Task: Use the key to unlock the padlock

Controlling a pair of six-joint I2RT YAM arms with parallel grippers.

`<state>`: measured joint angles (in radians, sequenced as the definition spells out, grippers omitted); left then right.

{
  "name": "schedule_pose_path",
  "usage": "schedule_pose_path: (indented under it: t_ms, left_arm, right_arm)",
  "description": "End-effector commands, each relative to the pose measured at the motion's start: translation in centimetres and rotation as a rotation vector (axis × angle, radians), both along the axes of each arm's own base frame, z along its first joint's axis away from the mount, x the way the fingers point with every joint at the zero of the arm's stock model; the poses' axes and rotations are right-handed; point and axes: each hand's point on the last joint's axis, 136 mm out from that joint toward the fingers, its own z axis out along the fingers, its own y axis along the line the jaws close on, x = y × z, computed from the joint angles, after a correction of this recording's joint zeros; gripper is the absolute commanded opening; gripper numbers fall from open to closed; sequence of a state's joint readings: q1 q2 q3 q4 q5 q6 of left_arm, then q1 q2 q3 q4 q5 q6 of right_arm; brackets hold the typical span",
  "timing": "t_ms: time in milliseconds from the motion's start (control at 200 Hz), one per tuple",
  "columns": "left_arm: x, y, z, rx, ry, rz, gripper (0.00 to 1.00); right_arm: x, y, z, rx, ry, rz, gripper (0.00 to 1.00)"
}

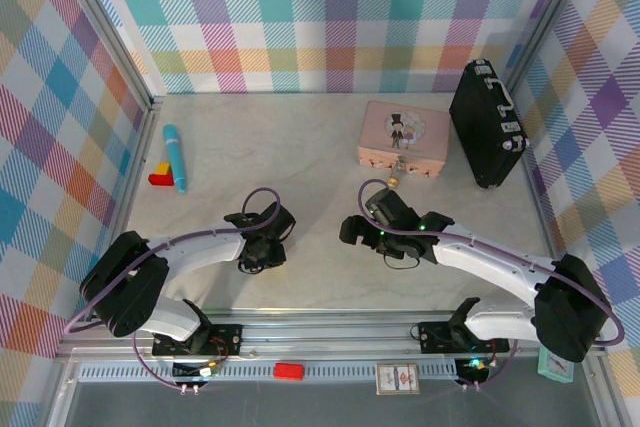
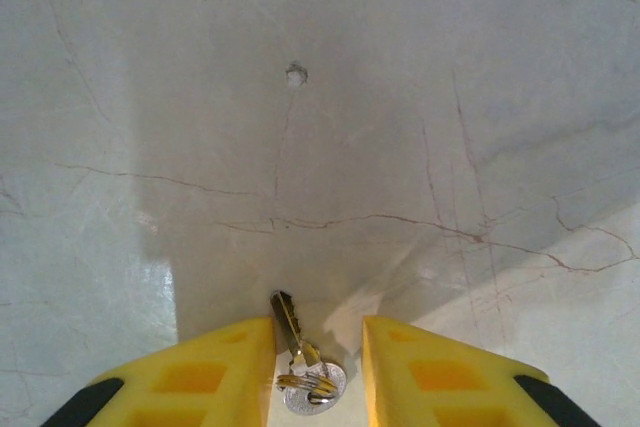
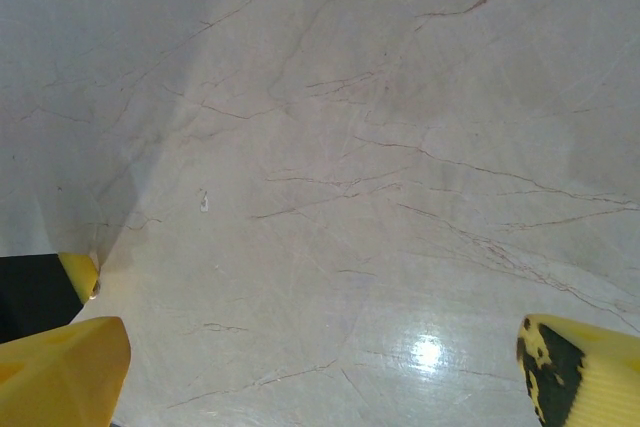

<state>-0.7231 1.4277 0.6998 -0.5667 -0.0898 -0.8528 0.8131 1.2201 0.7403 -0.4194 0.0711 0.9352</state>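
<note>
The key (image 2: 287, 322), a small metal key on a ring with a round silver tag (image 2: 312, 385), lies flat on the marble table between the yellow fingers (image 2: 210, 372) of my left gripper (image 2: 316, 327). Its blade rests close against the left finger, and a gap remains on the right side, so the jaws are narrowed but not pinching it. In the top view this left gripper (image 1: 258, 257) points down at the table left of centre. The padlock (image 1: 396, 180), tiny and brass-coloured, sits at the front of the pink tin. My right gripper (image 3: 320, 337) hovers wide open over bare table.
The pink tin (image 1: 405, 134) stands at the back right with a black case (image 1: 487, 122) beside it. A teal marker (image 1: 175, 155) and a red and yellow block (image 1: 160, 175) lie at the left. Plaid walls close the table on three sides.
</note>
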Motion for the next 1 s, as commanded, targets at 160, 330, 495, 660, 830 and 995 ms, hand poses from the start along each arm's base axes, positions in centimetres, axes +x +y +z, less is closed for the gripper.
schedule_pose_path:
  t_ms: [160, 330, 495, 660, 830, 995]
  left_arm:
    - [-0.7, 0.3, -1.4, 0.002, 0.048, 0.022, 0.24]
    - [-0.3, 0.2, -1.1, 0.004, 0.028, 0.018, 0.15]
    - [-0.1, 0.3, -0.4, -0.009, -0.004, 0.030, 0.11]
    - [0.0, 0.5, 0.3, -0.022, -0.034, 0.047, 0.09]
    - [-0.5, 1.2, 1.1, -0.009, -0.035, 0.047, 0.17]
    - [-2.0, 3.1, 1.5, 0.075, -0.011, 0.038, 0.30]
  right_arm:
    - [-0.3, 0.4, 0.1, 0.017, 0.005, 0.006, 0.99]
    - [-0.2, 0.6, 0.2, 0.017, 0.005, 0.007, 0.99]
    - [-0.2, 0.6, 0.2, 0.016, 0.008, 0.008, 0.99]
    - [-0.3, 0.7, 0.0, 0.016, 0.010, 0.008, 0.99]
    - [-0.4, 0.7, -0.1, 0.013, 0.017, 0.008, 0.99]
    - [-0.6, 0.7, -0.1, 0.017, 0.014, 0.009, 0.99]
